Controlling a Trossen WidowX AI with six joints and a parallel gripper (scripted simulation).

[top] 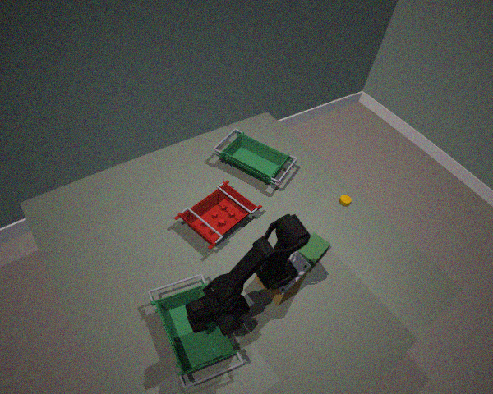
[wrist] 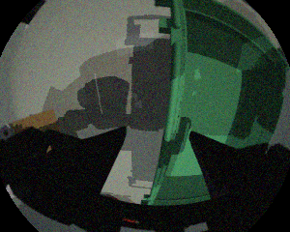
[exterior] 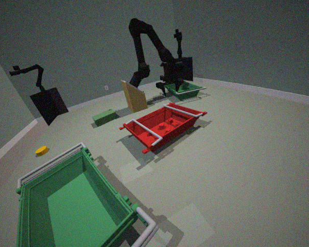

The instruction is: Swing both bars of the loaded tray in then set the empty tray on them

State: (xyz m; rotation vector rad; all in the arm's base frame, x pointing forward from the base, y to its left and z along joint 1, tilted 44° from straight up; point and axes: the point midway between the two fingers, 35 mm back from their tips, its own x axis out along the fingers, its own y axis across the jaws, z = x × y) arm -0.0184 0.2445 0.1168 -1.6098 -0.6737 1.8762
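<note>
The red tray (top: 208, 199) (exterior: 175, 135) stands with small red blocks (top: 221, 222) (exterior: 161, 127) on its floor. Its two wire bars lie across its top, one bar (top: 235, 199) (exterior: 147, 129) near one end and the other bar (top: 204, 222) (exterior: 181, 110) near the other. An empty green tray (top: 173, 339) (exterior: 189, 94) (wrist: 176, 92) stands near the arm, its bars swung out. My gripper (exterior: 171, 91) (wrist: 159, 132) is open at this tray's long side. In the wrist view one finger is inside the wall and one outside; whether either touches is unclear. The arm hides the fingertips in the top view.
Another empty green tray (top: 255, 173) (exterior: 96, 178) stands on the red tray's other side, bars out. A green block (top: 315, 247) (exterior: 104, 117) and a tan board (top: 290, 292) (exterior: 135, 98) (wrist: 36, 120) stand by the arm's base. A yellow disc (top: 345, 199) (exterior: 41, 150) lies apart.
</note>
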